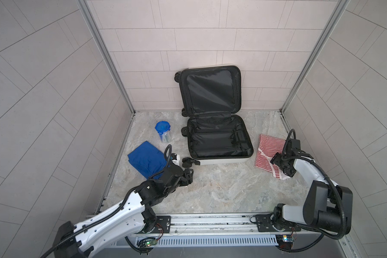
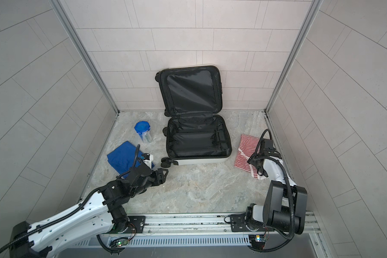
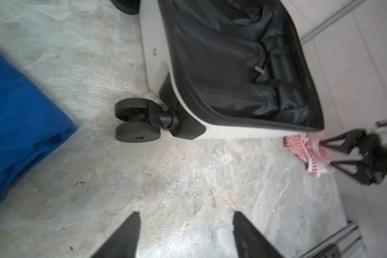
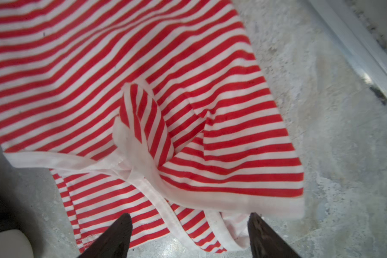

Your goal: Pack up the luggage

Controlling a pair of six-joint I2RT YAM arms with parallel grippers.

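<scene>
You have one suitcase (image 1: 221,160) lying open at the back middle of the tabletop (image 1: 221,192), its lid against the rear wall and four wheels on its left side. One blue cloth (image 1: 145,160) and one blue-lidded jar (image 1: 163,131) lie to its left, one red-striped garment (image 1: 268,147) to its right. Both your end effectors stand open: the left end effector (image 3: 186,225) over bare tabletop, the right end effector (image 4: 189,225) over the garment's hem
</scene>
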